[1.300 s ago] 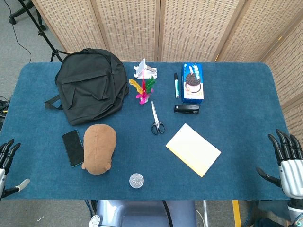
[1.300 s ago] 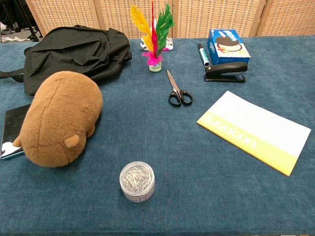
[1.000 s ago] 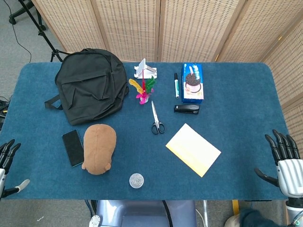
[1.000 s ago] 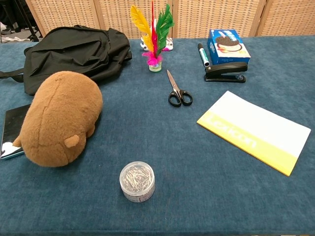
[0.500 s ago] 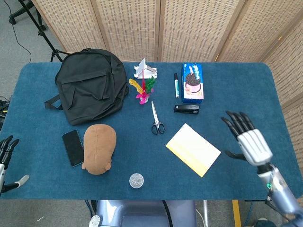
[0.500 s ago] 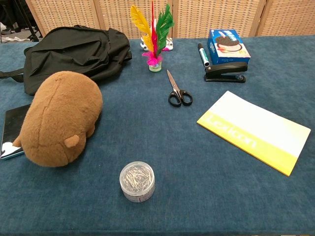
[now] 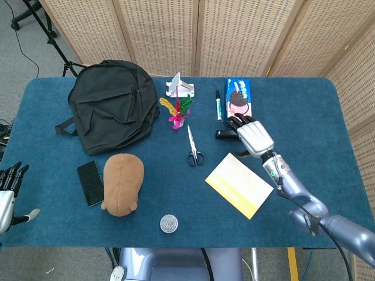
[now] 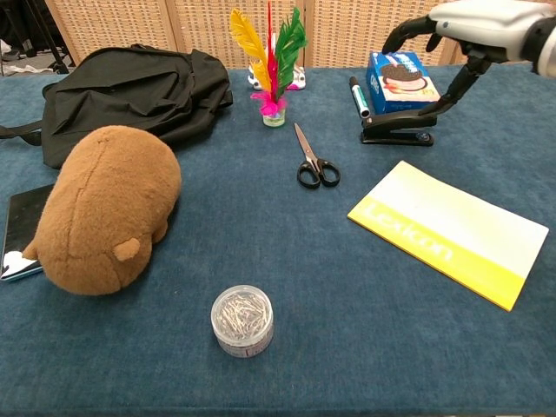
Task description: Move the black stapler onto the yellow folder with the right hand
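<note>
**My right hand over the stapler**

The table [image 7: 53,117] carries everything. The backpack [image 7: 111,105] is the largest thing, at the far left. Near it, toward me, lie the brown plush [image 7: 122,184] and a phone [image 7: 91,182] just beside it.

The yellow folder [image 7: 239,185] lies flat on the right side, turned at an angle, with nothing on it. The cookie box [image 8: 400,80] sits at the far edge.

My right hand [image 7: 251,133] hovers above the stapler [image 8: 398,127], fingers [image 8: 400,33] apart and arched, holding nothing; the thumb is still in the air, on the stapler's near side. My left hand [image 7: 8,193] hangs off the near left edge, fingers spread, empty.

The stapler sits just in front of the box, well apart from the folder. Its long axis runs left to right across the table, parallel to the far edge.

Scissors [image 7: 194,147] lie left of the stapler, handles toward me.
</note>
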`<state>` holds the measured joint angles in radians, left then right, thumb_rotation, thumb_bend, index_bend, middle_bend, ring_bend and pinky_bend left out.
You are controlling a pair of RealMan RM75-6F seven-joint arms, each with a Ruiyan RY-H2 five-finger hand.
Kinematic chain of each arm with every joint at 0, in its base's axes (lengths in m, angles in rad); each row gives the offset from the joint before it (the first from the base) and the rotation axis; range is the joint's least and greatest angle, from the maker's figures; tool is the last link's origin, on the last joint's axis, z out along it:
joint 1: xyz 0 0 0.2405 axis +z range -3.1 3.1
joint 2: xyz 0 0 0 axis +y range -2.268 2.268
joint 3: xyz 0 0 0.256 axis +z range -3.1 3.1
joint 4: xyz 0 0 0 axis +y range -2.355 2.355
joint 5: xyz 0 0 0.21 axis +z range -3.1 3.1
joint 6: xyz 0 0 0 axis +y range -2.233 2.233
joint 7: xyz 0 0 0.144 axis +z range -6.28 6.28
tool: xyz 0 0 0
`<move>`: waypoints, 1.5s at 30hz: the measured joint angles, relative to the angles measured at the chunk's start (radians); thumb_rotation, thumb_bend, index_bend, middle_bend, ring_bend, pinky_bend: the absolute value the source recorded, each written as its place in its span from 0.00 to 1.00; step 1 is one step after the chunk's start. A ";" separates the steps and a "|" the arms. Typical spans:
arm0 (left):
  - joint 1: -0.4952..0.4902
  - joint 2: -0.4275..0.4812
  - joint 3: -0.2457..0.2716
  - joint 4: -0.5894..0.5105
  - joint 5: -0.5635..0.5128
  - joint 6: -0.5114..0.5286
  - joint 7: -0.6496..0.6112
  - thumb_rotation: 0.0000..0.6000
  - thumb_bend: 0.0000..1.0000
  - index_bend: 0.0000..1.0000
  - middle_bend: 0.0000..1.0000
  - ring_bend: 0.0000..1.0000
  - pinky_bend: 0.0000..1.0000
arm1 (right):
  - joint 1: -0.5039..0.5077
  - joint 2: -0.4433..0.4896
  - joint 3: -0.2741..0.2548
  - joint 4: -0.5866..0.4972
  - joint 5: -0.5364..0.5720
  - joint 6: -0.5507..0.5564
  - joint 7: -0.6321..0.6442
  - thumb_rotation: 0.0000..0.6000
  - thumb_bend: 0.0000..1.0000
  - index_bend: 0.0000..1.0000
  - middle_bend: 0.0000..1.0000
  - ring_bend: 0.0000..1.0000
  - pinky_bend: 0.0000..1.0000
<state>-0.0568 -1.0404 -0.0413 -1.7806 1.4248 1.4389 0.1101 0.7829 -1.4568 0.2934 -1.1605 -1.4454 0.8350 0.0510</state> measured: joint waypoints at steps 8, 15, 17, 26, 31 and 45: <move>-0.021 -0.008 -0.021 0.015 -0.072 -0.041 0.007 1.00 0.00 0.00 0.00 0.00 0.00 | 0.067 -0.144 0.001 0.180 0.072 -0.057 -0.013 1.00 0.23 0.26 0.28 0.24 0.32; -0.032 -0.011 -0.024 0.024 -0.092 -0.060 0.008 1.00 0.00 0.00 0.00 0.00 0.00 | 0.085 -0.219 -0.017 0.308 0.102 -0.065 -0.015 1.00 0.25 0.27 0.30 0.27 0.38; -0.033 -0.012 -0.023 0.024 -0.093 -0.061 0.009 1.00 0.00 0.00 0.00 0.00 0.00 | 0.094 -0.242 -0.017 0.346 0.121 -0.081 -0.017 1.00 0.26 0.28 0.31 0.29 0.38; -0.036 -0.016 -0.022 0.024 -0.093 -0.058 0.013 1.00 0.00 0.00 0.00 0.00 0.00 | 0.115 -0.311 -0.025 0.456 0.157 -0.101 -0.019 1.00 0.26 0.32 0.34 0.33 0.38; -0.036 -0.017 -0.020 0.024 -0.093 -0.055 0.014 1.00 0.00 0.00 0.00 0.00 0.00 | 0.122 -0.338 -0.038 0.517 0.149 -0.098 -0.012 1.00 0.26 0.35 0.37 0.35 0.38; -0.036 -0.023 -0.014 0.018 -0.089 -0.049 0.025 1.00 0.00 0.00 0.00 0.00 0.00 | 0.129 -0.450 -0.074 0.757 0.103 -0.037 0.092 1.00 0.49 0.57 0.59 0.55 0.42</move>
<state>-0.0930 -1.0635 -0.0552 -1.7624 1.3360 1.3900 0.1349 0.9119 -1.9071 0.2190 -0.4036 -1.3420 0.7981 0.1426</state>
